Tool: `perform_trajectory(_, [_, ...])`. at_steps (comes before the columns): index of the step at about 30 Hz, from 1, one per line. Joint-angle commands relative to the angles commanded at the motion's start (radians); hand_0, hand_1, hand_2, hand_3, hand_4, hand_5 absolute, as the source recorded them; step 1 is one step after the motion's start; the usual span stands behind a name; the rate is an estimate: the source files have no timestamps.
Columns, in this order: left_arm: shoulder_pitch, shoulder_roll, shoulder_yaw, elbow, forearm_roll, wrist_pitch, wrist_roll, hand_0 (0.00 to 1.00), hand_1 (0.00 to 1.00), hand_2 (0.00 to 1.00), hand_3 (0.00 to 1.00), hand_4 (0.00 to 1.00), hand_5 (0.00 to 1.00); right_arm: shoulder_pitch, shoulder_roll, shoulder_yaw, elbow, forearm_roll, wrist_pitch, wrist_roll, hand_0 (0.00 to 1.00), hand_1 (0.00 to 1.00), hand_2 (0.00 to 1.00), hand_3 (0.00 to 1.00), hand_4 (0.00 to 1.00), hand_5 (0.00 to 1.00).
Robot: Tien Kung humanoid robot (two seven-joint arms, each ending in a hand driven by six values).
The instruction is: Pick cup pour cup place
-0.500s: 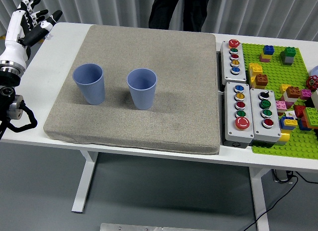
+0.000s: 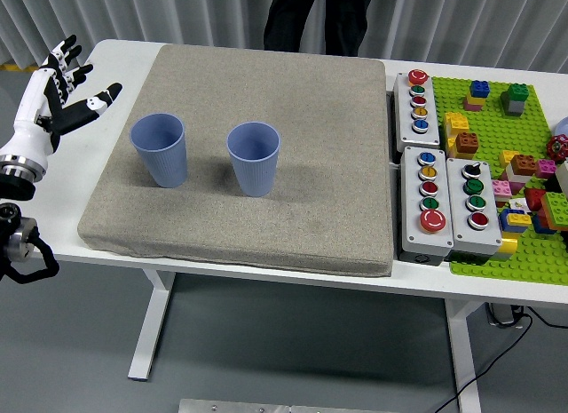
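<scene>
Your left hand [image 2: 55, 100] is raised over the table's left end, its white palm facing into the scene and all five fingers [image 2: 67, 49] fanned wide apart, the black-tipped thumb pointing toward the cups; it grips nothing and touches nothing. The wrist and black forearm drop away below it to the picture's left edge, where a black joint hangs beside the near edge of the white table [image 2: 98, 253]. You have no right arm showing in this view.

Just to the right of the hand, a large grey felt mat [image 2: 311, 146] covers most of the tabletop. Two blue ribbed cups stand upright on its left half, mouths open upward: the left cup [image 2: 160, 149] sits nearest your hand but clear of it, and the right cup [image 2: 254, 157] stands beside it with a gap between them.

Past the mat's right edge lie three grey button boxes [image 2: 439, 204], each carrying a column of coloured push-buttons. Right of those, a green building-brick baseplate [image 2: 497, 253] holds scattered coloured bricks.

At the far side a person in dark clothing [image 2: 311, 18] stands behind the table, hands not visible
</scene>
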Motion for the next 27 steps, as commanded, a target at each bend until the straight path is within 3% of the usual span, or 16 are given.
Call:
perform_trajectory(5, [0.068,-0.003,-0.017,-0.057,0.011,0.002,-0.002,0.903,0.885,0.998,0.998,0.830,0.196,0.001,-0.001,0.005,0.000,-0.005,0.000,0.001,0.693,0.668,0.603,0.588,0.002,0.082])
perform_trajectory(15, [0.185,-0.021,-0.029,-0.104,0.029,0.006,-0.011,0.899,0.879,0.998,0.998,0.848,0.233,-0.004,0.000,0.016,0.000,-0.028,0.003,0.000,0.692,0.668,0.603,0.588,0.002,0.080])
perform_trajectory(27, [0.236,-0.074,0.002,-0.093,0.056,0.014,-0.019,0.898,0.878,0.998,0.998,0.855,0.253,-0.016,0.006,0.010,0.000,-0.032,0.006,-0.003,0.691,0.667,0.601,0.588,0.002,0.077])
